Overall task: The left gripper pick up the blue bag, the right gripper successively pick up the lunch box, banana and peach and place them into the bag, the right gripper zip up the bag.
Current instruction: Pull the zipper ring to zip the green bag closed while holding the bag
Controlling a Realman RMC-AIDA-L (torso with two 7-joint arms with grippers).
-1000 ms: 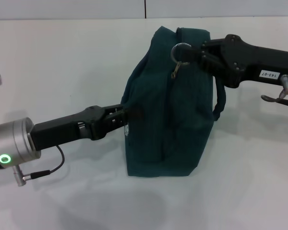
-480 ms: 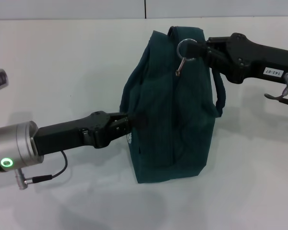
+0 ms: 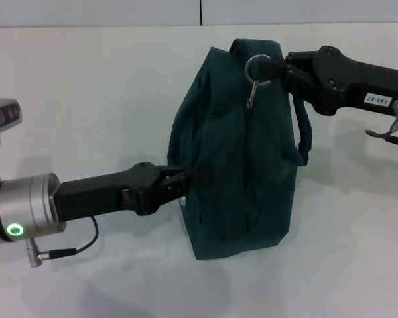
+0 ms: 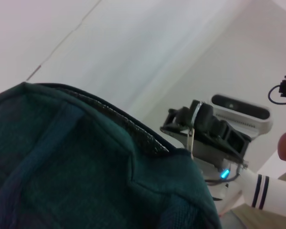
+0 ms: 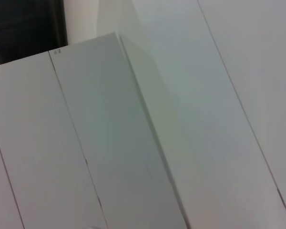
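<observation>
plain white counter (image 3: 86, 99), matte, with soft shadows under the bag and arms; a white wall behind it with one thin vertical seam. blue bag (image 3: 242, 152) stands upright near the counter's middle, slightly tilted, its base on the surface. left gripper (image 3: 186, 177) comes in from the left, clamped on fabric at the bag's side. right gripper (image 3: 273, 69) reaches in from the right at the bag's top, closed on the metal ring pull (image 3: 255, 68). right wrist view shows white panels with seams and a black area at the top left.
</observation>
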